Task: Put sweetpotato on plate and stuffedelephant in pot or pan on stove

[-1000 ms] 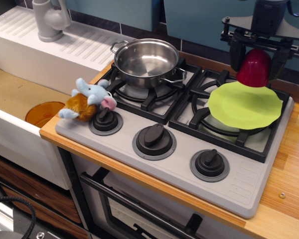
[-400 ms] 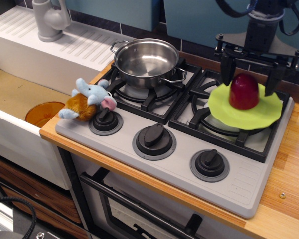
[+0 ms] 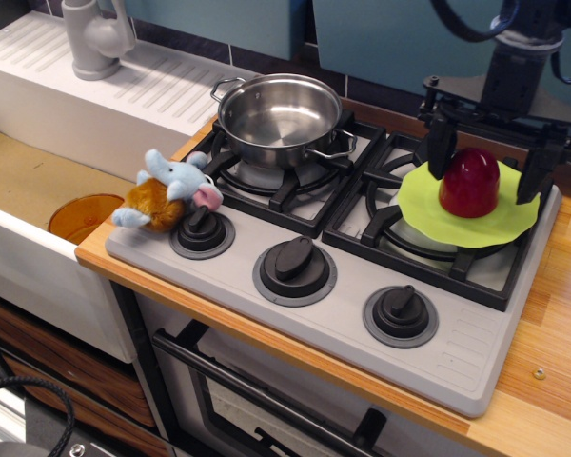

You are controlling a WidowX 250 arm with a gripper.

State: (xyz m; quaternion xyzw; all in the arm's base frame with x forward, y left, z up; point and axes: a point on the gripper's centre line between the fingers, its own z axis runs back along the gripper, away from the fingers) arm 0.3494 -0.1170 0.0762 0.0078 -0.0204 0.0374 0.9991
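Note:
The dark-red sweetpotato [image 3: 469, 182] sits dome-up on the lime-green plate [image 3: 428, 211], which lies on the right burner of the grey stove [image 3: 343, 314]. My gripper [image 3: 483, 160] is open just above it, its black fingers [image 3: 440, 145] spread wide on either side and not touching it. The stuffedelephant [image 3: 167, 191] lies at the stove's front-left corner beside the left knob. The steel pot [image 3: 279, 118] stands empty on the back-left burner.
An orange round dish [image 3: 84, 217] lies in the sink at left. A grey faucet [image 3: 95, 36] stands on the white drainboard behind. Three black knobs [image 3: 294, 259] line the stove front. Wooden counter [image 3: 552, 333] runs along the right.
The gripper lowered the sweetpotato onto the plate, opened its fingers and let it go. It has since come down slightly and shifted right. The elephant and pot have not moved.

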